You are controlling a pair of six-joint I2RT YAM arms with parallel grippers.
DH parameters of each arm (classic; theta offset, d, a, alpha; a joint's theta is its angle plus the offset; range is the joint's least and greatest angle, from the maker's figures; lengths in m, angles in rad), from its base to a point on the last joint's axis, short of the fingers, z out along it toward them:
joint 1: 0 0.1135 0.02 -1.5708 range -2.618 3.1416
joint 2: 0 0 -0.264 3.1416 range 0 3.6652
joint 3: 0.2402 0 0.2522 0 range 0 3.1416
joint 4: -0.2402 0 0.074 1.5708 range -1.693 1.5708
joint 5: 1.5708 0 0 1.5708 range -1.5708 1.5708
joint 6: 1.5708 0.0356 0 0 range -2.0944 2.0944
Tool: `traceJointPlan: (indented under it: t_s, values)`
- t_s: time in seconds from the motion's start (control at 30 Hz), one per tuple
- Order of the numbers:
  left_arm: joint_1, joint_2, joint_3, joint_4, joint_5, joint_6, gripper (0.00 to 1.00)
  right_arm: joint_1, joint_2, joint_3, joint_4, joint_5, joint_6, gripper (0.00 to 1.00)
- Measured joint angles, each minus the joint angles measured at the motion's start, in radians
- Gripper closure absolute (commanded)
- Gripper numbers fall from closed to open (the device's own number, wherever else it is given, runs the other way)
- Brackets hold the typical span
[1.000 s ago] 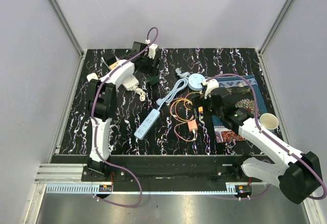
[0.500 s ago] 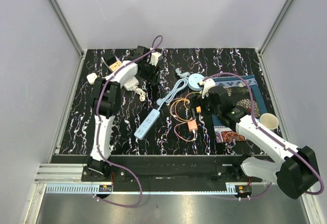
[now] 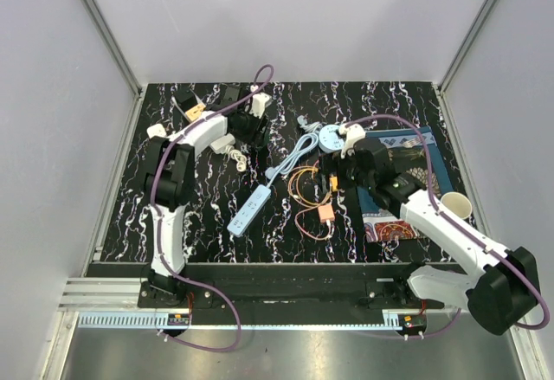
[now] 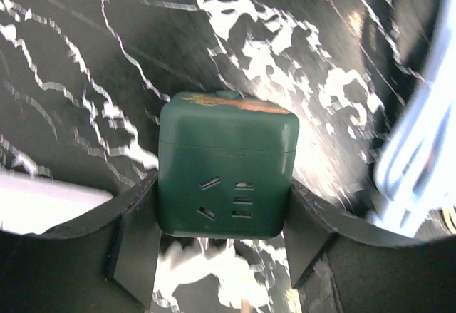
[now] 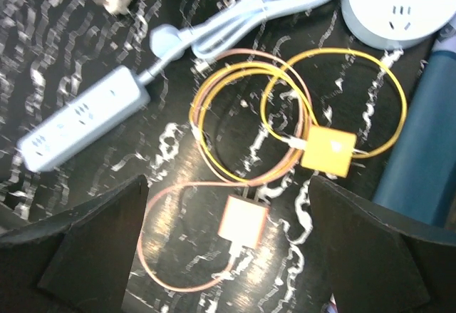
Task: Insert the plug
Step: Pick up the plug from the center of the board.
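Note:
A dark green socket cube (image 4: 226,165) sits between my left gripper's (image 4: 217,256) fingers, its socket face toward the camera; the fingers press its two sides. In the top view the left gripper (image 3: 251,125) is at the back left of the table. My right gripper (image 5: 228,256) is wide open and empty, hovering over an orange plug (image 5: 243,222) with a pinkish cable. A yellow plug (image 5: 328,150) with a yellow cable lies just beyond it. In the top view the right gripper (image 3: 336,177) is above the orange plug (image 3: 325,212).
A white power strip (image 3: 249,209) with a pale blue cable lies mid-table, also in the right wrist view (image 5: 82,126). A round white socket (image 3: 330,139) is behind the cables. A blue patterned mat (image 3: 415,165) and a paper cup (image 3: 456,205) are on the right. White adapters (image 3: 156,131) lie at far left.
My left gripper has swung right and down onto the green cube. My right arm has reached left and forward over the yellow and orange cables.

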Motion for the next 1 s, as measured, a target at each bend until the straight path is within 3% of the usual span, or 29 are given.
traceJointPlan:
  t_s: [0.2, 0.4, 0.57, 1.0]
  values:
    - [-0.045, -0.403, -0.444, 0.301, -0.008, -0.012, 1.00, -0.002, 0.026, 0.102, -0.005, -0.080, 0.129, 0.00]
    - [-0.148, -0.763, -0.761, 0.664, -0.029, -0.009, 1.00, -0.012, 0.023, 0.156, -0.017, -0.158, 0.240, 0.00]
    - [-0.242, -0.942, -0.976, 0.847, -0.077, 0.004, 1.00, -0.014, 0.018, 0.212, -0.065, -0.219, 0.267, 0.00]
    - [-0.443, -1.165, -1.107, 0.906, -0.093, 0.058, 1.00, -0.015, 0.005, 0.298, -0.092, -0.359, 0.288, 0.00]
